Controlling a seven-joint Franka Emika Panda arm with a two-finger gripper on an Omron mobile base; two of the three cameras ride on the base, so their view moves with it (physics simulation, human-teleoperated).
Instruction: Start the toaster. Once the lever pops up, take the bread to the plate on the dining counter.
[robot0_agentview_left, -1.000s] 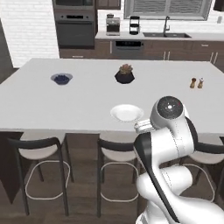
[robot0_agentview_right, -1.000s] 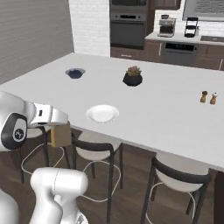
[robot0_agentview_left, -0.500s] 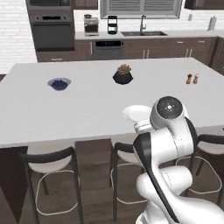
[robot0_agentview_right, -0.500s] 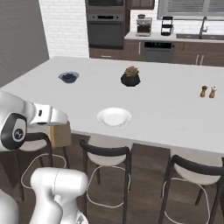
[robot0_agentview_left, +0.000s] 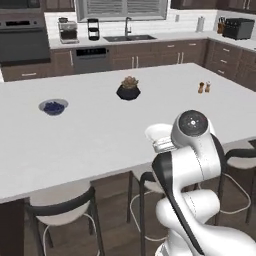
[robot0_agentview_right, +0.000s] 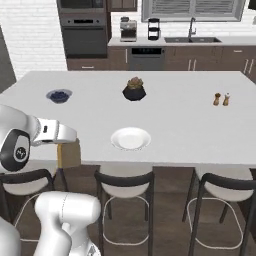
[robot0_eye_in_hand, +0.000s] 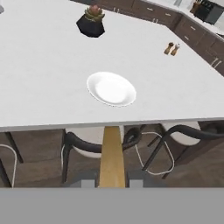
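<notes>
Gripper (robot0_eye_in_hand: 112, 180) closed on the bread (robot0_eye_in_hand: 111, 155), jaws narrow, pinching the slice by its faces so it shows edge-on in the hand view, tan strip running straight ahead from betw the tips. In the right base view the bread (robot0_agentview_right: 68, 153) hangs below/ahead of the white hand, vertical, crust edge visible. Held upright like that prob bc it was pulled from a toaster slot; will need tilting flat before release.

Plate (robot0_eye_in_hand: 111, 89) sits ahead of the gripper and lower, on the dining counter (robot0_eye_in_hand: 39, 74), a bit in from the near edge. Bread is still short of the counter edge and higher than the top, over the stools (robot0_eye_in_hand: 98, 144), not over the counter yet. So: carry phase, toast part looks done, placement not done.

Plate (robot0_agentview_right: 130, 138) is roughly in line w/ the slice in the hand view, so approach is mostly forward, then down. In the left base view the plate (robot0_agentview_left: 159, 134) is partly hidden behind the arm's joint.

Other stuff on the counter, all beyond the plate from the gripper: black pot w/ plant (robot0_eye_in_hand: 91, 22) far ahead and slightly left, salt/pepper shakers (robot0_eye_in_hand: 171, 48) ahead-right, bowl of blue berries (robot0_agentview_right: 59, 95) far left. None in the path.

Toaster (robot0_agentview_left: 239, 28) back on the far wall counter, well away, dark box.

Risk: slice clipping the counter edge if the hand goes down before moving fwd.
</notes>
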